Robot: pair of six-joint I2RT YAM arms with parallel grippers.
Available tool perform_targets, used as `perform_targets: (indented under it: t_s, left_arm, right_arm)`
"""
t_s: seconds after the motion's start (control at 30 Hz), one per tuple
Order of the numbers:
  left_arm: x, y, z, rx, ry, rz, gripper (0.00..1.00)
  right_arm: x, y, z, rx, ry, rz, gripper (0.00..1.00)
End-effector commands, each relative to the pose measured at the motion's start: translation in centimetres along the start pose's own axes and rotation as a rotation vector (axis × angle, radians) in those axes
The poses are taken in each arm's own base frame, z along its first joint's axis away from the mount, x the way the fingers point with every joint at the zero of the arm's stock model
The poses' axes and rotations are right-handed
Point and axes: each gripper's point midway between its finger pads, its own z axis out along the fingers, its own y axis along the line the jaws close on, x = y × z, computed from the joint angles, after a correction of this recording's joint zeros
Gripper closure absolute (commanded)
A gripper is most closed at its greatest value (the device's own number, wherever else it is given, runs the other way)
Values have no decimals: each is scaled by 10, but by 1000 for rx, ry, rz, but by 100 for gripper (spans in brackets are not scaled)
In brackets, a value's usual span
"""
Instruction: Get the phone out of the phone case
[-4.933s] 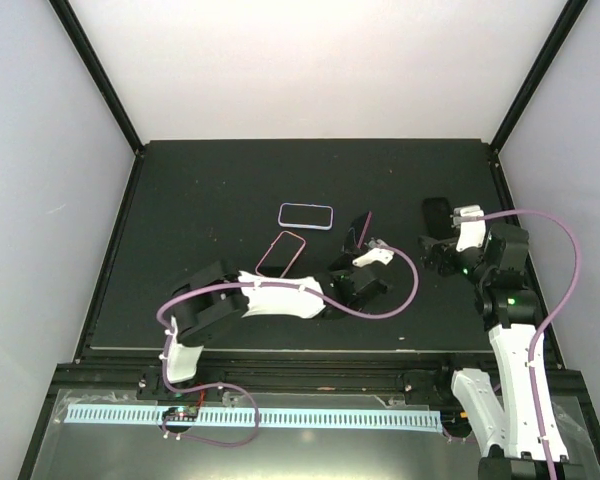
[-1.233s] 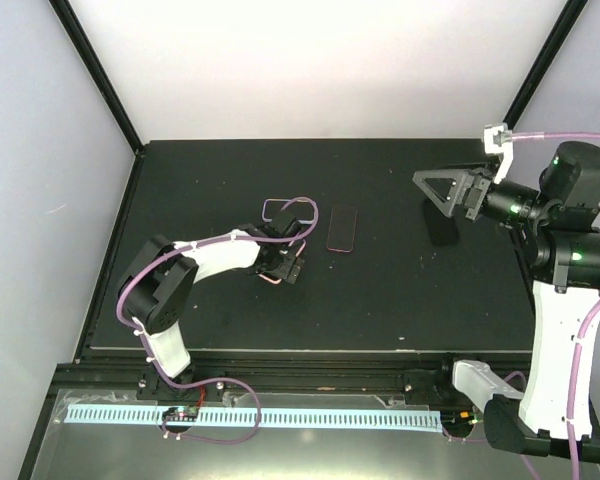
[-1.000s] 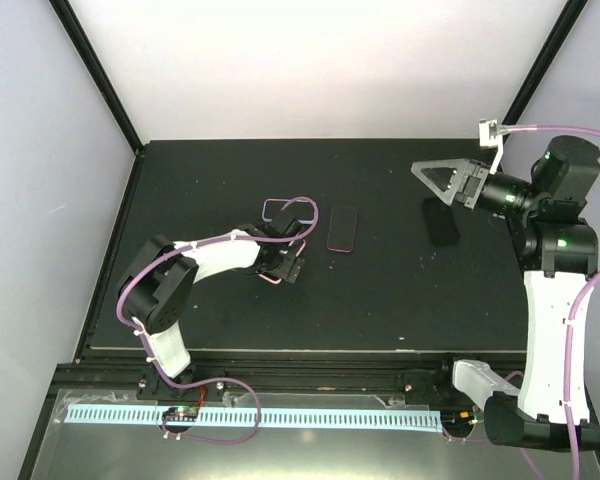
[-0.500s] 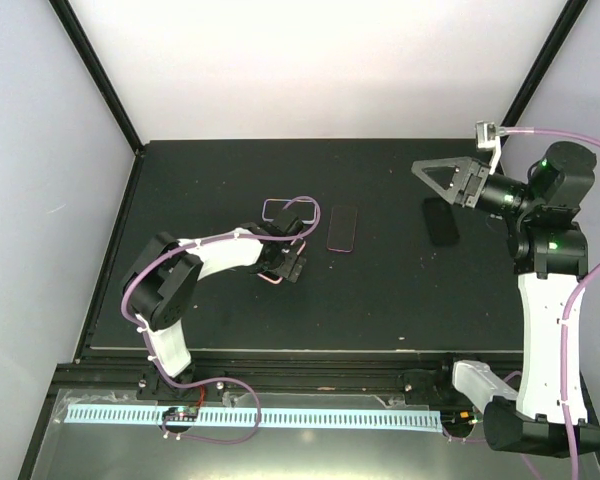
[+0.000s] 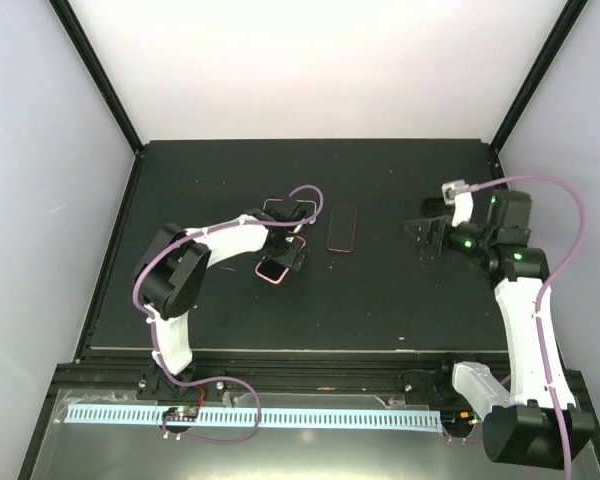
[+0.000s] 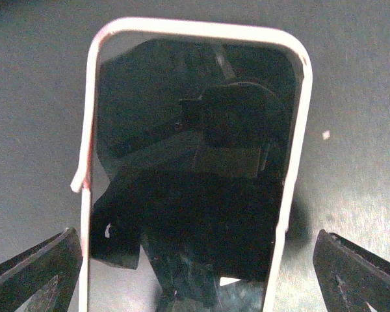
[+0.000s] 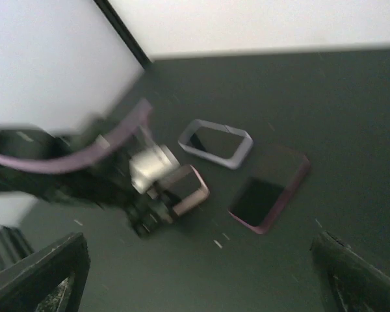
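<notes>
left gripper [image 6: 198,240] jaws wide, astride pink case [image 6: 294,162] | phone [image 6: 195,169] inside it, on table [image 5: 180,180] | lavender-cased phone [image 7: 242,151] part-hidden by left arm [image 5: 230,232] from above | red-cased phone [image 5: 342,228] beside | right gripper [image 7: 200,240] spread, its view blurred

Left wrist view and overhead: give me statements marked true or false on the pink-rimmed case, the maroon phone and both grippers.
1. The left gripper is open, one finger on each side of the pink-rimmed case. True.
2. The pink-rimmed case is empty. False: a dark-screened phone fills it.
3. The right gripper is shut on the maroon phone. False: it is open, holds nothing, off to the phone's right.
4. The maroon phone lies flat on the table. True.
5. The lavender case is stacked on the maroon phone. False: it lies beside it, apart.
</notes>
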Motion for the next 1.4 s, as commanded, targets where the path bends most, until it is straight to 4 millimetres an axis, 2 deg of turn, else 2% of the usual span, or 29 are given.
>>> perform_targets:
  t_s: [0.0, 0.07, 0.13, 0.23, 0.33, 0.47, 0.83, 0.97, 1.1, 1.17, 1.27, 1.37]
  left_arm:
    - [-28, 7, -4, -1, -7, 6, 1]
    - [-35, 14, -5, -28, 1, 2, 1]
    - [-41, 16, -10, -10, -12, -2, 1]
    - [-48, 20, -10, 51, -23, 2, 1]
    - [-50, 12, 0, 188, 29, 11, 1]
    - [-45, 0, 4, 271, 61, 48, 1]
    - [-15, -11, 29, 200, 189, 99, 2]
    - [0, 0, 32, 88, 261, 106, 8]
    - [13, 6, 32, 15, 313, 126, 9]
    - [17, 3, 31, 35, 330, 134, 17]
    - [18, -2, 29, 59, 343, 127, 35]
    - [5, -8, 9, 73, 289, 107, 44]
  right_arm:
    - [60, -40, 13, 121, 148, -144, 10]
    - [75, -40, 18, 97, 128, -156, 10]
    - [73, -37, 14, 102, 127, -192, 9]
    - [73, -34, 18, 64, 117, -194, 10]
    - [76, -30, 21, 22, 129, -192, 9]
    - [78, -30, 21, 20, 128, -215, 9]
    - [78, -27, 19, 15, 122, -232, 7]
    - [77, -28, 18, 25, 119, -238, 7]
    - [77, -28, 17, 34, 117, -245, 7]
    - [77, -29, 17, 39, 115, -245, 7]
    - [77, -30, 16, 50, 113, -251, 7]
    - [77, -32, 16, 62, 110, -252, 8]
